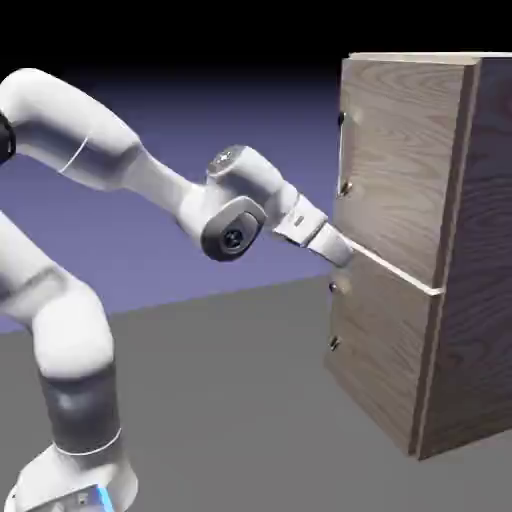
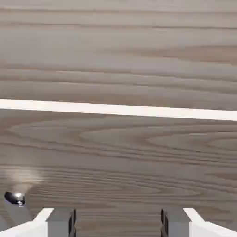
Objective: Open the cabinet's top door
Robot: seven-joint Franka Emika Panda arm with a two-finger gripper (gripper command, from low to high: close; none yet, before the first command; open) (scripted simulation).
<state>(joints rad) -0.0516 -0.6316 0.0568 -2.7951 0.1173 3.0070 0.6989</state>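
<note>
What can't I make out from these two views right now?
- Exterior view: the gripper's fingertips, hidden behind the hand; any contact with the cabinet can't be judged.
- Exterior view: the cabinet's back, turned away; its far right side, cut off by the picture's edge.
- Hand view: the metal handle part at lower left, mostly cut off by the edges.

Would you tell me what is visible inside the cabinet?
Nothing inside the cabinet shows: the top door and the lower panel look closed, covering its front.

side-on exterior view, farther back; hand view close (both facing wood panels)
</note>
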